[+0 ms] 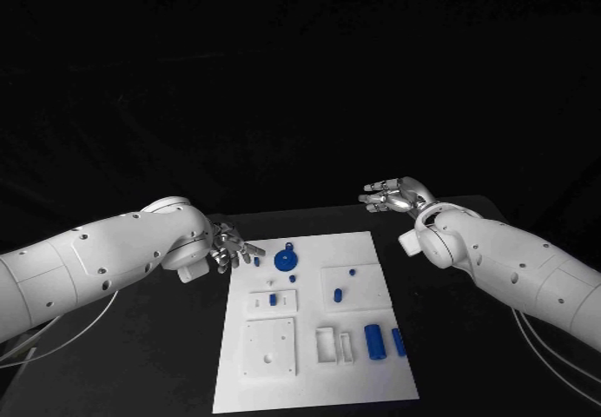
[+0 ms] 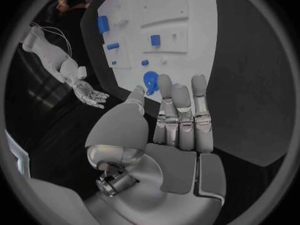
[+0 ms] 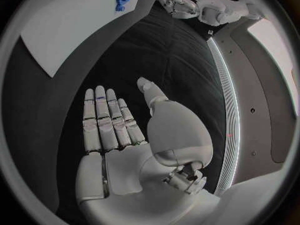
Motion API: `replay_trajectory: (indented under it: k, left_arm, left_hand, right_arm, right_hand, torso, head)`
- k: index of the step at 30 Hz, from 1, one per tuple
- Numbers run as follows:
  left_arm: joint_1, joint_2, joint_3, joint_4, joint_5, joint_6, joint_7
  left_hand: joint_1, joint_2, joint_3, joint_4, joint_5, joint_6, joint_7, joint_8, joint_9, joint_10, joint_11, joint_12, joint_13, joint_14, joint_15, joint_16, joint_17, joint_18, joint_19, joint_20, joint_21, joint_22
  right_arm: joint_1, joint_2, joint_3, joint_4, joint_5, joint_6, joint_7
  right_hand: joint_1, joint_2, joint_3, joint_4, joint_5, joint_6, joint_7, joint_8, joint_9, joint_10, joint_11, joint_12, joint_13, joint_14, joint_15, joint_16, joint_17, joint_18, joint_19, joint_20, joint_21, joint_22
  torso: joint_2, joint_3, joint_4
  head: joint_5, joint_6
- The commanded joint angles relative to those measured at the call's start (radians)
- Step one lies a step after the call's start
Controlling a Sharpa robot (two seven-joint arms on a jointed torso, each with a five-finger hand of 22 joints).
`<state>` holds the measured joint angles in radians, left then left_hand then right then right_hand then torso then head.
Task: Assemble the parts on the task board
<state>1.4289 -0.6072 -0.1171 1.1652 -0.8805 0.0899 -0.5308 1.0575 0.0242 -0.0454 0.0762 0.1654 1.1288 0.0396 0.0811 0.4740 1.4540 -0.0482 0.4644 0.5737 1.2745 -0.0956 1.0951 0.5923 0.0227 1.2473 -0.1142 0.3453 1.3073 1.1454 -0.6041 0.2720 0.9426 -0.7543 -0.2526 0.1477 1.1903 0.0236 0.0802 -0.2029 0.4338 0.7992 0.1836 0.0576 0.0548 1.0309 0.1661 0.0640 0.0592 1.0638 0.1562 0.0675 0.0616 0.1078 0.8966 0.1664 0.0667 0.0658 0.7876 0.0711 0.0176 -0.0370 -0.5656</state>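
Black table (image 1: 163,365): bears the task board at centre. Task board (image 1: 363,382): white rectangular plate, long axis running from 12 to 6 o'clock in the head view, with raised white blocks and recesses. Left hand (image 1: 229,248): at 9 o'clock of the board's far end, fingers bent and nearly shut, holding nothing, fingertips close to the round part. Right hand (image 1: 396,195): beyond the board's far corner at about 1 o'clock, well apart from it, fingers apart, nothing held. Parts: round blue gear-like disc (image 1: 286,259) near the far end; two blue cylinders (image 1: 373,340) lying side by side toward 5 o'clock; several small blue pegs (image 1: 338,295) mid-board, possibly seated, though too small to tell. Risk, as judged: the left fingers could nudge the disc off its seat if they close off-centre.
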Motion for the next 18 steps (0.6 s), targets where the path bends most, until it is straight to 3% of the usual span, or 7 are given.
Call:
replay_trajectory:
  k: [1,9,18]
  left_arm:
    - [0.004,0.013,0.001,-0.037,-0.009,0.014,0.029]
    - [0.003,0.069,0.001,-0.157,-0.017,0.029,0.051]
    - [-0.017,0.137,0.000,-0.271,-0.030,0.070,0.065]
  left_hand:
    - [0.001,0.012,-0.008,-0.003,0.007,-0.006,0.001,0.013,-0.036,-0.009,0.003,0.009,0.002,-0.004,0.002,0.007,-0.006,-0.003,0.007,0.002,-0.006,0.019]
    - [-0.001,0.006,-0.007,-0.001,0.011,-0.038,0.016,0.017,-0.177,-0.020,0.011,0.022,0.005,-0.010,0.008,0.018,-0.017,0.002,0.007,0.008,-0.008,0.020]
    - [-0.005,0.004,-0.005,0.002,0.010,-0.051,0.020,0.019,-0.204,-0.028,0.013,0.028,0.007,-0.013,0.010,0.020,-0.019,0.002,0.004,0.010,-0.008,0.020]
  right_arm:
    - [0.000,0.001,0.001,0.002,0.004,0.001,0.013]
    - [0.000,0.002,0.001,0.007,0.004,0.000,0.013]
    - [0.000,-0.004,0.001,0.024,0.004,-0.005,0.012]
  right_hand:
    - [0.004,0.005,-0.004,0.000,0.005,0.002,-0.002,-0.004,-0.001,-0.002,-0.003,-0.004,-0.002,-0.004,0.000,-0.005,-0.002,-0.015,0.001,0.000,0.002,-0.001]
    - [0.003,0.005,-0.004,0.000,0.005,0.001,-0.002,-0.004,-0.001,-0.002,-0.002,-0.004,-0.002,-0.004,0.000,-0.005,-0.002,-0.016,-0.001,0.000,0.002,-0.001]
    - [0.002,0.004,-0.005,0.000,0.006,0.000,-0.002,-0.004,-0.001,-0.002,-0.003,-0.004,-0.002,-0.004,0.000,-0.005,-0.002,-0.016,-0.002,-0.001,0.002,-0.001]
  torso:
    - [0.002,0.0011,-0.0025]
    - [0.005,0.0022,-0.0057]
    - [0.017,0.0037,-0.0133]
  head:
    - [0.005,0.003]
    - [0.007,0.004]
    - [0.012,0.011]
